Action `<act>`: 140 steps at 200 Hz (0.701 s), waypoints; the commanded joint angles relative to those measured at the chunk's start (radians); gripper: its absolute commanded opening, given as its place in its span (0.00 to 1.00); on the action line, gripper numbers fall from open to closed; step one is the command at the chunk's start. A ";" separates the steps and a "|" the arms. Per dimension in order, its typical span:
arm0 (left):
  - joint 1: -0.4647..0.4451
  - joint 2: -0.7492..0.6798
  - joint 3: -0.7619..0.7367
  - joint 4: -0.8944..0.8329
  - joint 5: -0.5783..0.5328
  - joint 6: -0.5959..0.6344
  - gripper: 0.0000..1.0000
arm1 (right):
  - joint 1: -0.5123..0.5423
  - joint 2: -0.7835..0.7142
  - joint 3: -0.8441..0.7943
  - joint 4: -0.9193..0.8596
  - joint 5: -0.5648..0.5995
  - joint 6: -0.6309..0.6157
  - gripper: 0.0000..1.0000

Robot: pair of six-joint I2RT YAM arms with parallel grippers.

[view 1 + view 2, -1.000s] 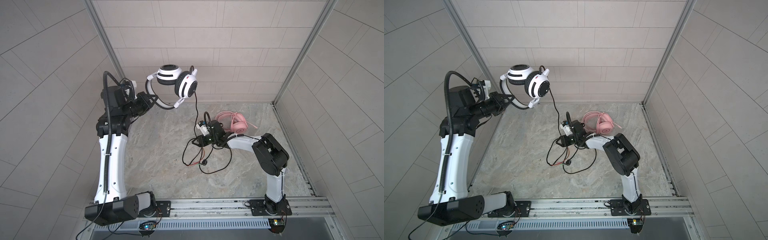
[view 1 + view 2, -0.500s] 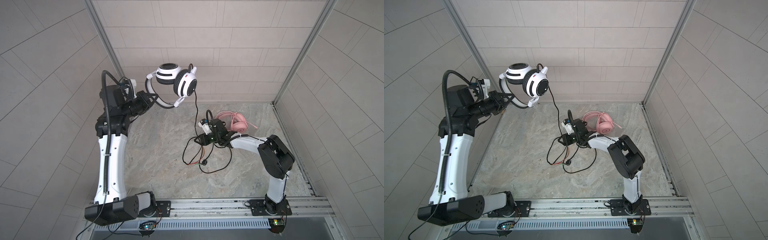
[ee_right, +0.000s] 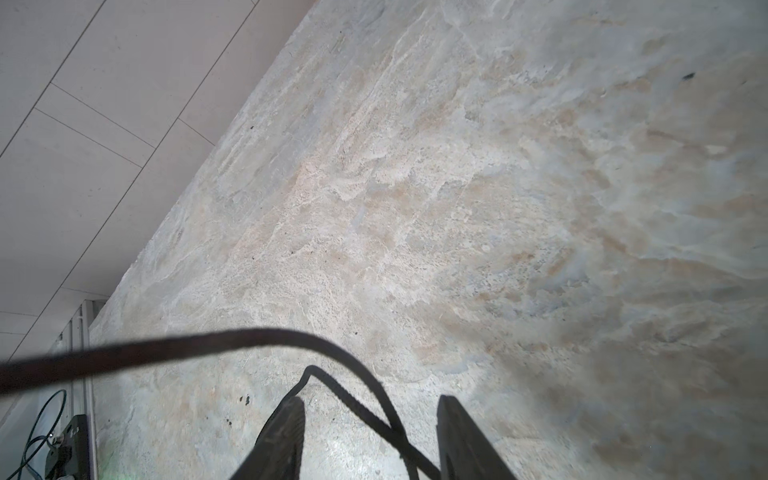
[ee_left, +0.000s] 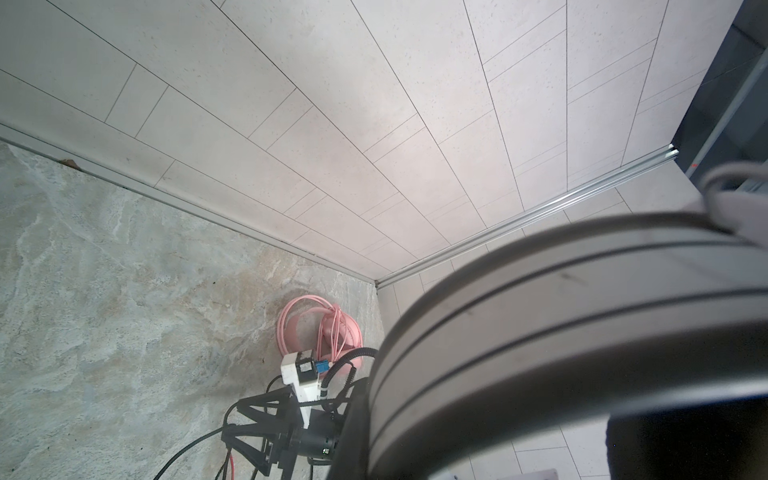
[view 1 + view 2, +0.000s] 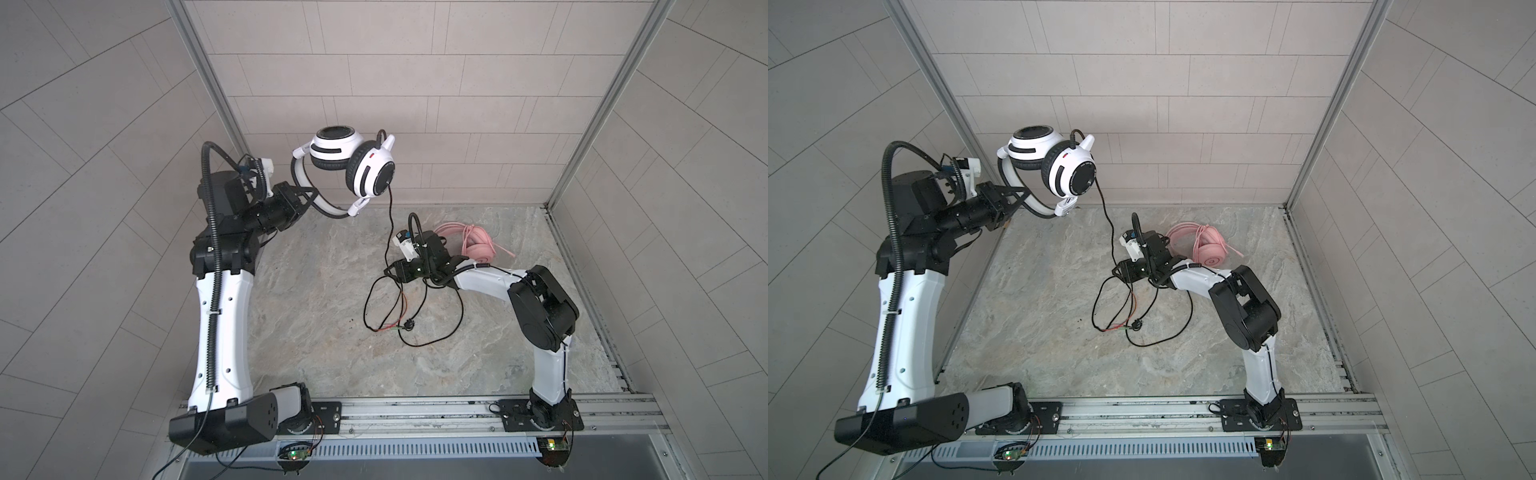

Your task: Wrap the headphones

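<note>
Clamping the band of the white-and-black headphones (image 5: 372,174) tight in the left gripper (image 5: 311,195), high off the floor (image 5: 311,311), with their black cable (image 5: 392,224) hanging down between the parted, unpinching jaws of the right gripper (image 3: 370,405) and the pink headphones (image 5: 478,249) lying just behind it.

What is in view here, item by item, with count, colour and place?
White-and-black over-ear headphones: one, white and black, held in the air by the headband, left rear.
Thin black cable: one, black, hanging from an earcup to loose loops on the floor, mid-scene.
Pink over-ear headphones: one, pink, cable coiled, on the floor, right rear.
Stone-pattern floor: one, grey-beige.
Left tool: one, black, shut on the headband.
Right tool: one, black, open, the cable passing between its jaws.
</note>
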 commanded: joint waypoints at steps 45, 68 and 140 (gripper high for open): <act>0.010 -0.044 0.002 0.089 0.064 -0.057 0.00 | -0.004 0.101 0.136 0.013 -0.042 0.038 0.22; 0.017 -0.046 -0.015 0.089 0.052 -0.048 0.00 | -0.011 0.067 0.138 -0.014 -0.026 0.020 0.06; 0.075 -0.026 -0.240 0.325 0.069 -0.166 0.00 | -0.197 -0.351 0.032 -0.147 0.035 -0.036 0.04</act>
